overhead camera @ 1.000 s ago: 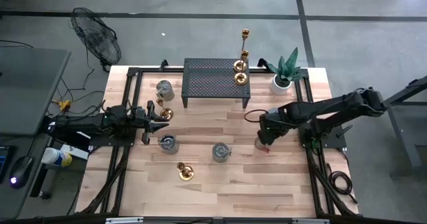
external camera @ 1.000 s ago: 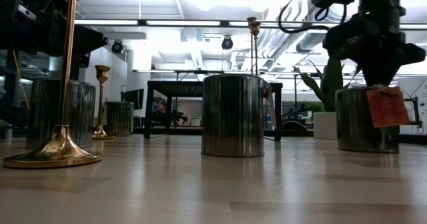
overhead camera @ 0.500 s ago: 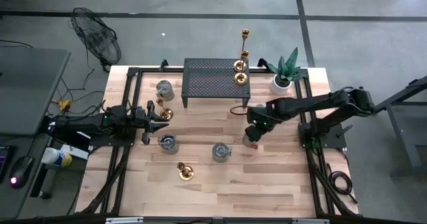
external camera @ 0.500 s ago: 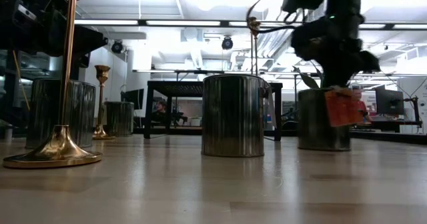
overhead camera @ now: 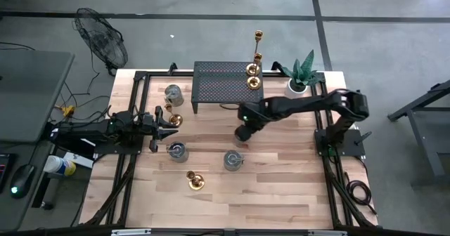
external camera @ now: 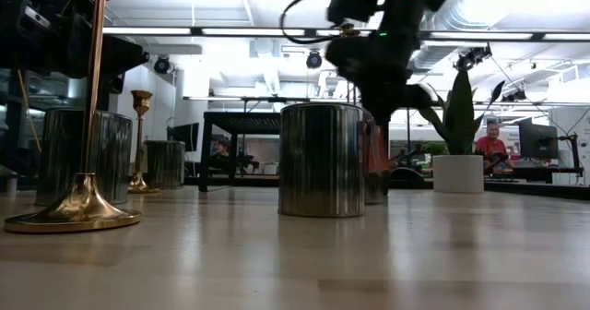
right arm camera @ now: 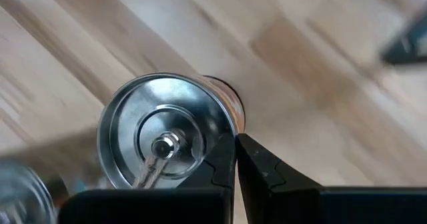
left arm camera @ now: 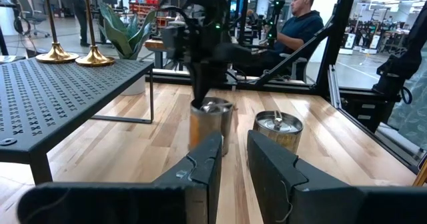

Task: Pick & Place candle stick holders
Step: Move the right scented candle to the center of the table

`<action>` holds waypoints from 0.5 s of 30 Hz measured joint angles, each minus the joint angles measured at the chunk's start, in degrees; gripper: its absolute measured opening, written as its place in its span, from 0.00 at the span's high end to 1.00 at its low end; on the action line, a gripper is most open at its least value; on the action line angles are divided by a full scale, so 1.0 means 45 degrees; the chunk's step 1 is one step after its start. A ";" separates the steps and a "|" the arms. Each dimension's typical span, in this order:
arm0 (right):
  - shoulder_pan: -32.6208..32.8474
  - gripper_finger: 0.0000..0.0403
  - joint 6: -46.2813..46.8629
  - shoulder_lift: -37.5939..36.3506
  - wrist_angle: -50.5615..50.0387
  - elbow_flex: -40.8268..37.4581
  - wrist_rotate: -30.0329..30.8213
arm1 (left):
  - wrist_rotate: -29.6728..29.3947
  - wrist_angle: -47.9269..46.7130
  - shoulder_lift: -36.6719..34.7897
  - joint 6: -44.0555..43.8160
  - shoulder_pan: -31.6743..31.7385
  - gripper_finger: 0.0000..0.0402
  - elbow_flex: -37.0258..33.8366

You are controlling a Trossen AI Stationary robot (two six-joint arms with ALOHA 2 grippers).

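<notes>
Metal cans point(overhead camera: 233, 159), black mesh rack point(overhead camera: 226, 86), potted plant point(overhead camera: 298, 78), fan point(overhead camera: 102, 41)

I see open desk point(overhead camera: 281, 187) along the front and right. Mid-desk, my path is crowded by three tins point(overhead camera: 233, 159), a floor-standing candlestick point(overhead camera: 195, 181), and the rack point(overhead camera: 226, 86) behind with the plant point(overhead camera: 298, 78) beside it.

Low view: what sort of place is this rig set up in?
Probably a large open lab or workshop: bare ceiling ducts and strip lights overhead, a concrete floor around the wooden table, a person seated at workstations behind.
</notes>
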 joint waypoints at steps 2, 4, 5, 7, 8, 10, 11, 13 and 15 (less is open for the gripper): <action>-0.0147 1.00 -0.0430 0.0455 0.0403 0.0534 -0.0054 | 0.0000 0.0000 -0.0005 0.0000 -0.0005 0.82 0.0000; -0.0250 1.00 -0.0801 0.0853 0.0712 0.1090 -0.0172 | 0.0000 0.0000 0.0000 0.0000 0.0000 0.82 0.0000; -0.0277 1.00 -0.0946 0.1043 0.0793 0.1369 -0.0193 | 0.0000 -0.0004 0.0000 -0.0004 0.0000 0.82 0.0000; -0.0333 1.00 -0.1236 0.1355 0.0946 0.1858 -0.0224 | 0.0000 -0.0005 -0.0003 -0.0003 -0.0005 0.82 0.0000; -0.0347 1.00 -0.1374 0.1493 0.1004 0.2093 -0.0224 | 0.0000 -0.0002 0.0000 0.0000 -0.0002 0.82 0.0000; -0.0347 1.00 -0.1526 0.1679 0.1125 0.2451 -0.0255 | 0.0000 0.0000 0.0000 -0.0003 -0.0003 0.82 0.0000; -0.0342 1.00 -0.1566 0.1718 0.1243 0.2560 -0.0247 | 0.0000 -0.0004 -0.0005 0.0000 0.0000 0.82 0.0000; -0.0337 1.00 -0.1693 0.1731 0.1426 0.2604 -0.0246 | 0.0000 -0.0002 -0.0001 -0.0003 -0.0005 0.82 0.0000; -0.0331 1.00 -0.1745 0.1731 0.1412 0.2604 -0.0167 | 0.0000 -0.0002 0.0000 -0.0003 -0.0003 0.82 0.0000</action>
